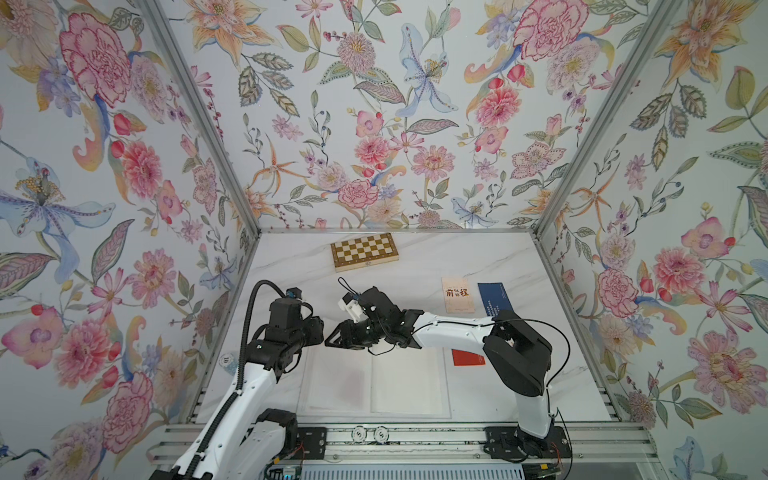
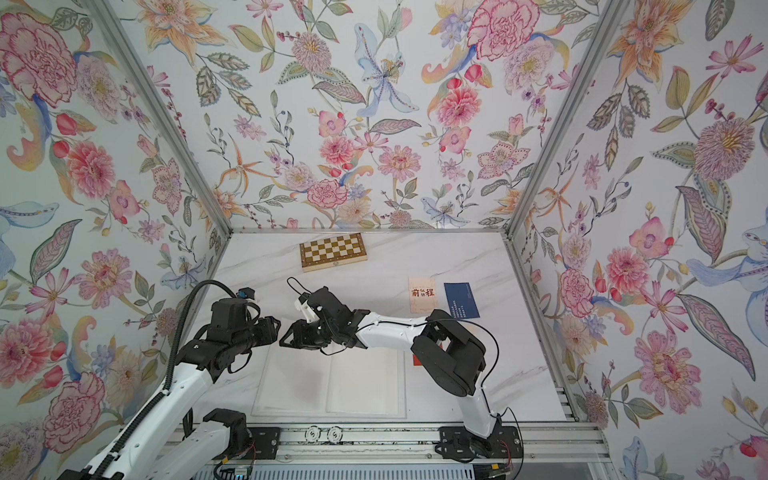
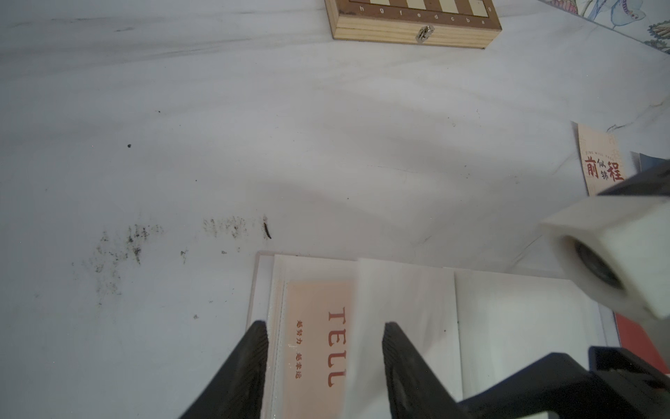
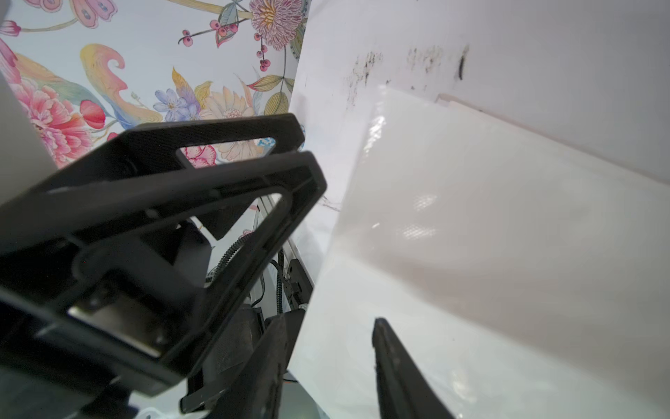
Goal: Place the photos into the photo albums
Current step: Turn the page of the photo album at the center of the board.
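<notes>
the white photo album (image 1: pixel 409 386) lies open at 6 o'clock on the marble table (image 1: pixel 419 268), and both arms meet over its 11 o'clock corner. the left gripper (image 3: pixel 324 328) hangs there with its jaws apart, straddling a cream photo (image 3: pixel 315 344) printed "tell" that sits in a sleeve on the left-hand page; it pinches nothing that shows. the right gripper (image 4: pixel 331 321) reaches in from 3 o'clock, released, its fingers spread on either side of a translucent sleeve page (image 4: pixel 471 217) that stands raised off the spread. three loose photos lie on the table outside the album: a cream card (image 1: pixel 457 295) with red characters at 2 o'clock, a navy card (image 1: pixel 492 297) near it and partly under the right arm, and a red card (image 1: pixel 467 357) just beside the album's 3 o'clock edge. a chessboard box (image 1: pixel 363 251) sits at 12 o'clock. dark smudges (image 3: pixel 137 235) mark the table beyond the album's far corner.
</notes>
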